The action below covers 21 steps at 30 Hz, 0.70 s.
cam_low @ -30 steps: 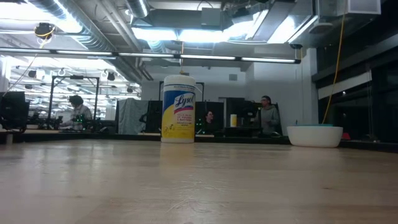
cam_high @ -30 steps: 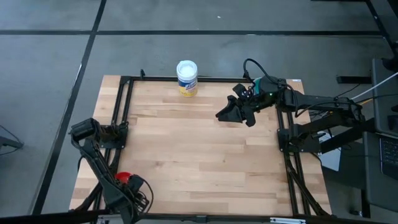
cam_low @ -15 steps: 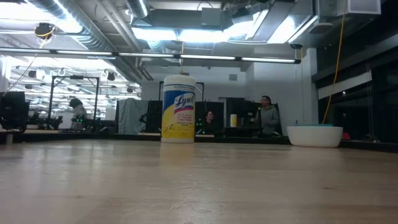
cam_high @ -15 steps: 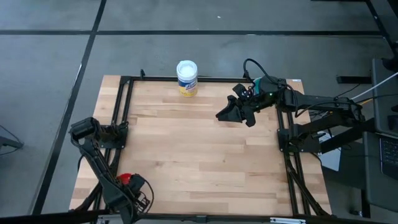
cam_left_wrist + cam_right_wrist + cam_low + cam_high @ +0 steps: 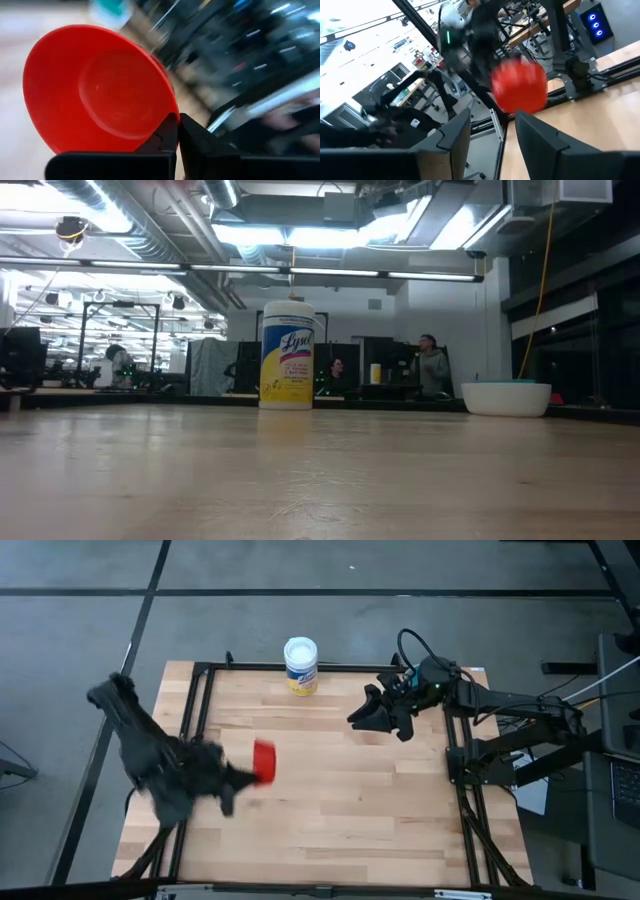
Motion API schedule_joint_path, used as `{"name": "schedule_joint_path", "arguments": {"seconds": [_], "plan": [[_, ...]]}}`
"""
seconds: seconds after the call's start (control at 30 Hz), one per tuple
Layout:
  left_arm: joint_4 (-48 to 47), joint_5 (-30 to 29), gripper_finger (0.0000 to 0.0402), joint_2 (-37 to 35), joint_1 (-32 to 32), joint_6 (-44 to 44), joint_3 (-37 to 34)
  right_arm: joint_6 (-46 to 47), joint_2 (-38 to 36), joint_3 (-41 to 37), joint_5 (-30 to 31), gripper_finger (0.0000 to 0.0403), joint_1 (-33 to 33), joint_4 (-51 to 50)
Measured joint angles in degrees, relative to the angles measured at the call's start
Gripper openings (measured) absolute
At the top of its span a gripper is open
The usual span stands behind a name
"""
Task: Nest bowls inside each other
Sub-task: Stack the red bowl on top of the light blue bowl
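Over the left part of the wooden table (image 5: 330, 800), a red bowl (image 5: 264, 761) is held up by the left gripper (image 5: 243, 778). The two dark fingers are pressed together on the bowl's thin rim, as is seen in the left wrist view, where the rim is pinched between the flat black fingertips (image 5: 167, 135). The bowl is round, smooth and shiny, like plastic. It is tipped onto its side, so that its rim stands on edge and is not flat. In the high view it is seen as a short red shape, taller than it is wide. In the left wrist view the hollow inside of the red bowl (image 5: 100, 90) is shown, with a flat round bottom in the middle.

The left arm and its gripper are blurred in the high view.

The table is made of pale wood strips with a dark metal frame around it. Near the far edge a tall white tub (image 5: 300, 664) with a yellow label is stood upright; it is a round tube shape with a white lid.

Near the far right side the right gripper (image 5: 362, 716) is held above the table, with its fingers spread apart and nothing between them. In the low view a white bowl (image 5: 506, 398) is seen resting upright on the table at the right, with a bit of blue-green showing at its rim.
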Motion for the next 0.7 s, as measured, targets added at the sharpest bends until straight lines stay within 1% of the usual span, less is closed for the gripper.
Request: {"name": "schedule_joint_path", "arguments": {"seconds": [0.03,0.1,0.17,0.2,0.27,0.3,0.37,0.43,0.5,0.57,0.63,0.7], "plan": [[5.1,-0.1,0.0003,-2.7,1.4,7.7,0.0,-0.8,0.0,0.0,0.0,0.0157,-0.4,0.0],[16.9,3.3,0.0003,-6.8,4.4,24.2,0.0,-2.1,0.0,0.0,0.0,0.0153,-1.4,0.2],[30.5,11.5,0.0002,-9.3,8.0,39.7,0.0,-2.5,0.0,0.0,-0.5,0.0149,-2.6,0.7],[36.3,16.7,0.0002,-9.9,10.1,45.7,0.0,-2.7,0.0,0.0,-1.2,0.0148,-3.1,1.2],[45.1,28.5,0.0002,-10.2,14.8,53.4,0.1,-2.7,0.0,0.0,-2.5,0.0146,-4.0,3.2],[47.3,34.1,0.0002,-10.1,17.6,55.2,0.1,-2.7,0.0,0.0,-3.1,0.0145,-4.3,4.6],[48.4,44.1,0.0002,-9.0,23.8,55.2,0.1,-2.9,0.0,0.0,-4.8,0.0146,-4.9,7.7],[50.8,56.1,0.0002,-6.7,29.2,55.7,0.0,-2.7,0.0,0.0,-7.3,0.0148,-5.8,11.3],[58.2,69.5,0.0002,-3.0,33.7,55.9,0.0,-1.8,0.0,0.0,-9.5,0.0153,-6.7,15.3],[67.6,80.6,0.0002,0.9,37.6,53.4,0.0,0.4,0.0,0.0,-12.1,0.0157,-7.6,18.7],[76.2,87.7,0.0002,4.8,41.9,50.4,0.0,2.6,0.0,0.0,-15.3,0.0161,-8.2,22.0],[84.8,91.9,0.0002,9.3,45.4,47.1,0.0,4.5,0.0,0.0,-17.9,0.0164,-8.4,24.7]]}}
